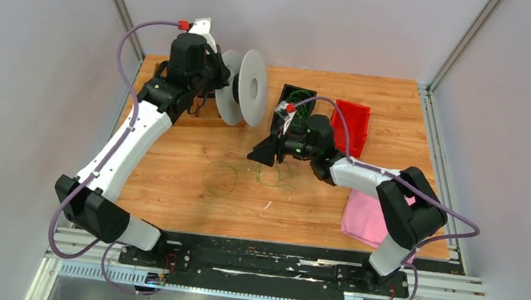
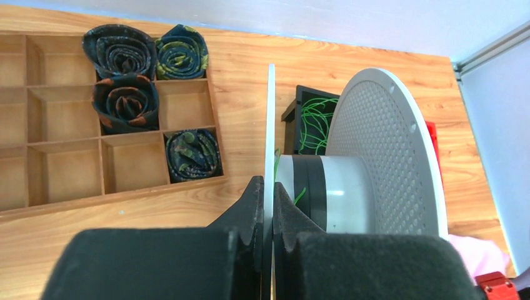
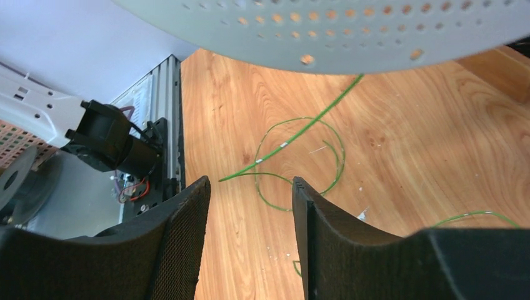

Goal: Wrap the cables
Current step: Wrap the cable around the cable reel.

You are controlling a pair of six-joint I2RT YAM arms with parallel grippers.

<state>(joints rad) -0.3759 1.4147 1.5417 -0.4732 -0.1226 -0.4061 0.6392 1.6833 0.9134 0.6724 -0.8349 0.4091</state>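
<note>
Wooden tabletop, pale walls all round. Left gripper clamped tight on the thin flange of the grey spool. Right gripper half open on the spool's near side, gripping nothing. Just beyond those fingers, in front of the spool: green cables curled in loose loops, flat on the wood.

Grained, satin-finished wood forms the table and the tray, which holds rolls of patterned woven cloth. The spool is matt grey plastic, one flange perforated. Thin green cables have a smooth sheen. The bin is glossy red plastic, the cloth soft pink. The right gripper's pads are matt black and finely meshed.
</note>
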